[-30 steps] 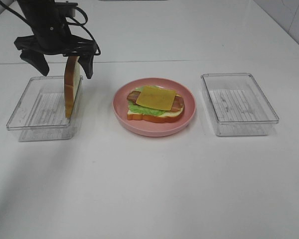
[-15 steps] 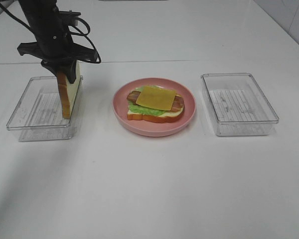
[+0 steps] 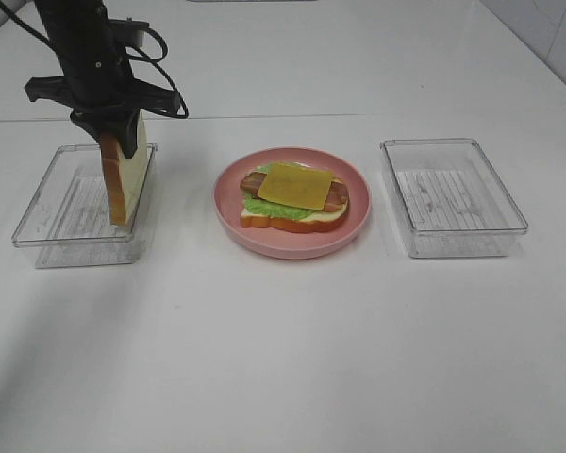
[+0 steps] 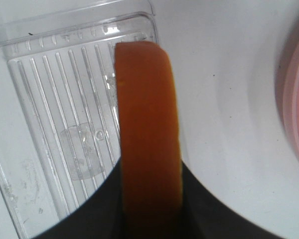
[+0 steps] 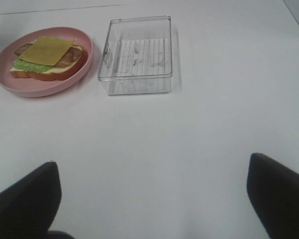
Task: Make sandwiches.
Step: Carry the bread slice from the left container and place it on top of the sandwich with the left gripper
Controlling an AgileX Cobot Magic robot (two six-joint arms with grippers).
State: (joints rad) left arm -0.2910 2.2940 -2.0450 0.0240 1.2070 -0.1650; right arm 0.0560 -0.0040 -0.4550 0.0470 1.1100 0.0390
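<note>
Orange crust of the bread slice (image 4: 148, 139), pinched upright by the left gripper (image 3: 113, 132), fills the left wrist view; overhead shows its clear tray (image 3: 47, 203). Right jaws spread.

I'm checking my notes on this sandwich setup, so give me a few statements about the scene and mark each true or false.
1. The left gripper holds a bread slice on edge. True.
2. The cheese slice tops the stack on the pink plate. True.
3. The right gripper holds the lettuce. False: it is open and holds nothing.
4. The right clear container holds bread. False: nothing lies in it.
</note>
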